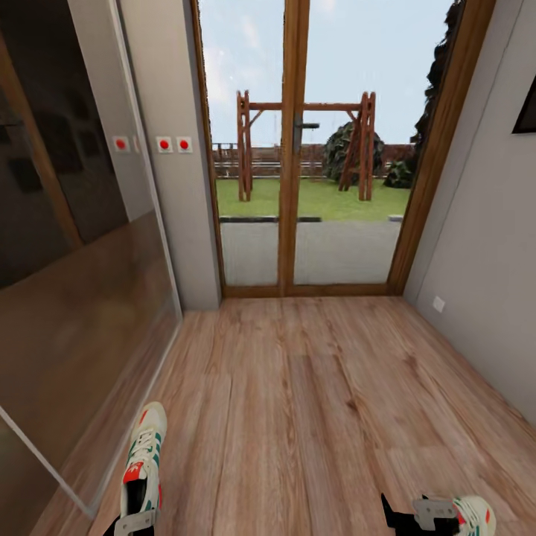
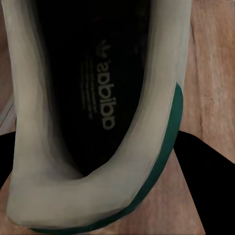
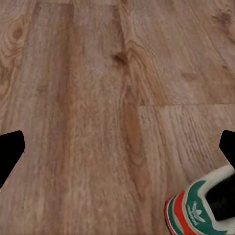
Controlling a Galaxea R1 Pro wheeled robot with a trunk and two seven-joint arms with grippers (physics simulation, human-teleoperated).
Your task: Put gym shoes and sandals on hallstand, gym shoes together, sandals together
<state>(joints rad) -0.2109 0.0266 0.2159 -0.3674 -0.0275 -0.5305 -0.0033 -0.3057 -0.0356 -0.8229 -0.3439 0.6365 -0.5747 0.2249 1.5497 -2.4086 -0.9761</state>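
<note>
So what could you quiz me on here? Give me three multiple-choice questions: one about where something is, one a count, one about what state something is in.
1. Where is the left gym shoe?
A. Against the glass door
B. Close to the glossy wall panel
C. By the right-hand wall

2. How many gym shoes appear in the head view?
A. One
B. Two
C. Four

3. How are the fingers of the right gripper set?
A. Clamped on a shoe
B. Holding a sandal
C. Spread apart over the floor

Answers:
1 B: the shoe is in the left gripper, near the panel, far from the glass door.
2 B: one is at the lower left, and the other gym shoe is at the lower right.
3 C: only wood planks lie between the two fingers, with a shoe heel off to one side.
</note>
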